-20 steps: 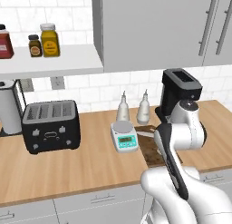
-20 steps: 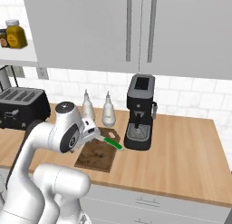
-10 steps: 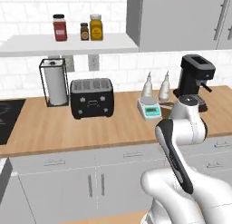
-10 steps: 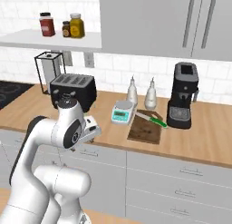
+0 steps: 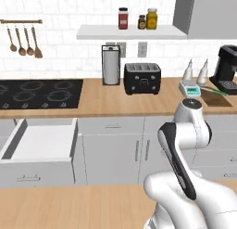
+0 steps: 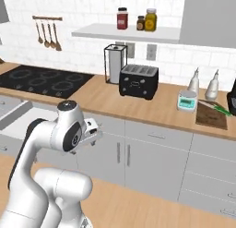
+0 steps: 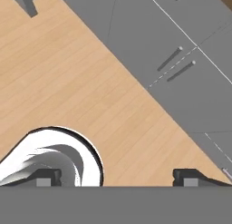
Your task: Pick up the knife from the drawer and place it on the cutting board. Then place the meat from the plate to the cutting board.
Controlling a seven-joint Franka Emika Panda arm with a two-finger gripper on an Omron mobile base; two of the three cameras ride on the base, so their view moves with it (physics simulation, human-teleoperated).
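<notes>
The knife (image 6: 217, 109), green-handled with a slim blade, lies across the far part of the dark brown cutting board (image 6: 211, 117) at the right end of the counter. In the left base view the knife (image 5: 217, 91) and the cutting board (image 5: 216, 99) sit beside the coffee machine. My gripper (image 7: 118, 177) is open and holds nothing; it points down at the wooden floor in front of the grey cabinets, far from the board. The arm is folded close to the base, with the gripper (image 6: 92, 135) low by the cabinet fronts. The meat and the plate are out of view.
A white scale (image 6: 186, 101) and two bottles stand left of the board. A black toaster (image 5: 142, 78), a paper towel holder (image 5: 110, 65) and a cooktop (image 5: 39, 92) line the counter. An open drawer (image 5: 39, 142) juts out at the left.
The base has backed away from the counter and shifted left, so the whole scene moved. The cooktop and open drawer have come into view. The knife stays on the board.
</notes>
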